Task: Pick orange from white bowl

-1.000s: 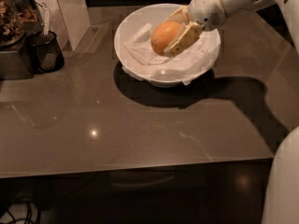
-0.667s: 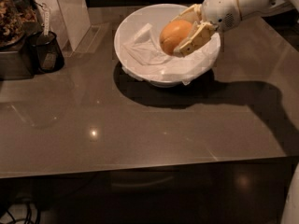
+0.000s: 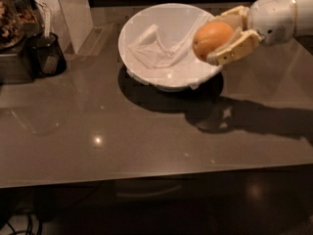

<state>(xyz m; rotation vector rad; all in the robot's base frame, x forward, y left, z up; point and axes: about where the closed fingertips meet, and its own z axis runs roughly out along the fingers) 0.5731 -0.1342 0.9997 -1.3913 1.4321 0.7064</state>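
Over the dark bench [image 3: 146,146], the tool [image 3: 215,39] is clamping the orange [image 3: 210,37] between both fingers and is now holding it higher and further right than a second ago, seemingly clear of the rim of the white bowl [image 3: 128,28], so the pick is nearing completion.

orange [image 3: 210,37]: held in gripper [image 3: 215,40] over right rim | white bowl [image 3: 171,17]: upright, cloth [image 3: 155,50] inside

A glossy grey-brown table [image 3: 146,146] fills the view, with a small glint of light [image 3: 98,140] at 8 o'clock and a long shadow [image 3: 254,121] at 4. A white panel [image 3: 73,9] stands at 11. Cables [image 3: 17,224] lie on the dark floor at 7. The gripper [image 3: 215,39] clasps the orange [image 3: 209,37] at 2 o'clock.
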